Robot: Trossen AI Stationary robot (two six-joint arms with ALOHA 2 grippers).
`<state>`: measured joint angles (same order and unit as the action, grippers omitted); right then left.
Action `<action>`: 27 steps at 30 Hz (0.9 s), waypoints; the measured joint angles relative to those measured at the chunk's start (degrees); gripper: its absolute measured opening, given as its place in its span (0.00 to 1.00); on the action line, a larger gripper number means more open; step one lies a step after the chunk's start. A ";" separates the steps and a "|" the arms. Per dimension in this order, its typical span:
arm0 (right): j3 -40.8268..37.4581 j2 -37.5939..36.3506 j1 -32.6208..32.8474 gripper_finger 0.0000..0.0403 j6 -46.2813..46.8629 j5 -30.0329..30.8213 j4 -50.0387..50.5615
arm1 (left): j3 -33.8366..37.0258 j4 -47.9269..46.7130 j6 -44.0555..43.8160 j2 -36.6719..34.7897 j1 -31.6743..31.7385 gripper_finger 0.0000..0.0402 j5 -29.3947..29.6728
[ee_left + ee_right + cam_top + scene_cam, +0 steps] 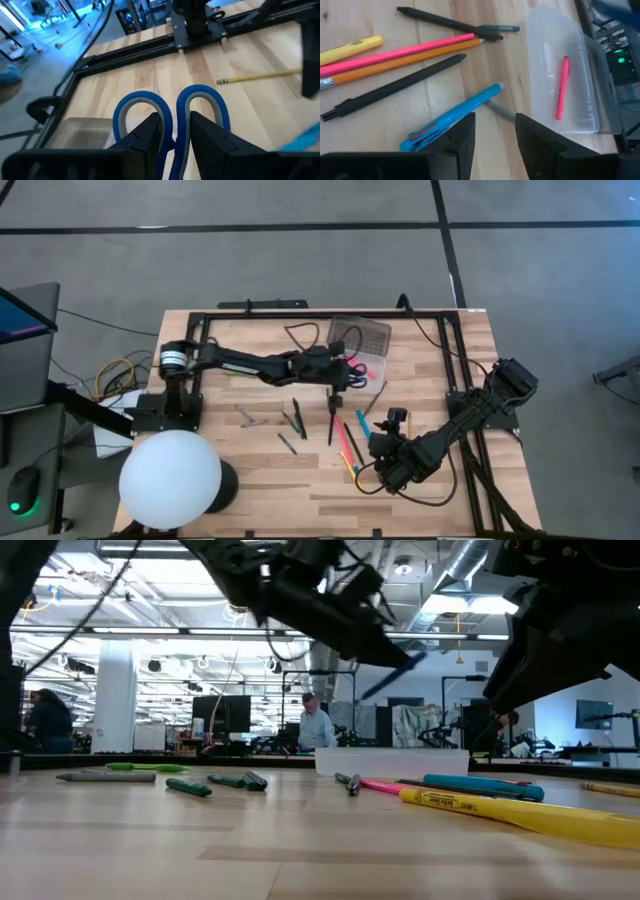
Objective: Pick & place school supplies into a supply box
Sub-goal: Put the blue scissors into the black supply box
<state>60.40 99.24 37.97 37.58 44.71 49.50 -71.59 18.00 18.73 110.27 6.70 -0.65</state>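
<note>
- The supply box (pixel 360 340) sits near the far edge of the table (pixel 250 480), inside a black frame (pixel 200 360) that runs along the edges. It is open, and one pink pen (pixel 562 87) lies inside it.
- The front part of the table is bare wood with lots of room.
- The left gripper (pixel 338 385) is just beside the box. Its fingers (pixel 150 135) are closed on the blue scissors (pixel 170 115), with the two handle loops sticking out past the finger tips.
- The right gripper (pixel 393 442) hangs over the pens near the middle of the table. Its fingers (pixel 462 135) are apart and hold nothing. A blue pen (pixel 455 117) lies right under them.
- Next to the blue pen lie two black pens (pixel 395 95), one pink pencil (pixel 395 52), one orange pencil (pixel 405 62) and one yellow marker (pixel 350 48).
- Four small dark pens (pixel 290 420) lie spread out well apart from the box.
- One yellow pencil (pixel 260 76) lies alone on the wood.
</note>
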 joint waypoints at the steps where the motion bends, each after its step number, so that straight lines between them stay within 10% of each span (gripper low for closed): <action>1: 0.00 0.00 0.17 0.33 0.00 -0.31 -0.03 | -1.52 -0.75 -0.84 1.12 0.00 0.23 0.46; 10: 0.01 0.00 3.58 0.33 6.82 -0.97 4.04 | -13.56 -5.85 -5.89 10.57 0.13 0.23 8.72; 27: 3.87 -0.04 13.69 0.33 37.64 -1.09 27.56 | -15.59 -12.35 -8.32 12.99 3.17 0.26 3.94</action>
<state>64.27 99.20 51.66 75.22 43.62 77.06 -87.18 5.65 10.41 123.26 9.87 3.29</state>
